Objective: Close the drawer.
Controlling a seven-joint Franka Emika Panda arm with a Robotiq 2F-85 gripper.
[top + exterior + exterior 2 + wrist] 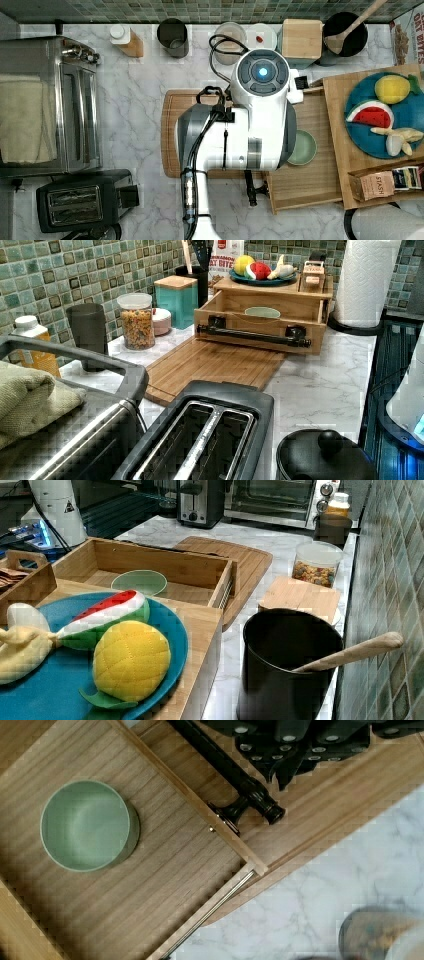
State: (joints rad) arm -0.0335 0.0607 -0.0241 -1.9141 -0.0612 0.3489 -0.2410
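Observation:
The drawer point(306, 186) point(240, 320) point(160, 562) point(165, 870) stands pulled out from under a wooden top point(340, 150), over a cutting board point(172, 135) point(210, 365). Its black bar handle point(252, 335) point(220, 760) point(250, 189) runs across the front. A pale green bowl point(304, 147) point(139, 582) point(85, 825) sits inside. In the wrist view my gripper point(295, 750) hangs above the handle and the board in front of it, apart from both. The arm's white body point(250, 115) covers that spot in the top view.
A blue plate point(415, 117) of toy fruit and a tea box point(372, 185) rest on the wooden top. Jars and a black utensil pot point(285, 665) line the tiled wall. A toaster point(85, 200), a toaster oven point(75, 120) and a paper towel roll point(365, 280) stand around.

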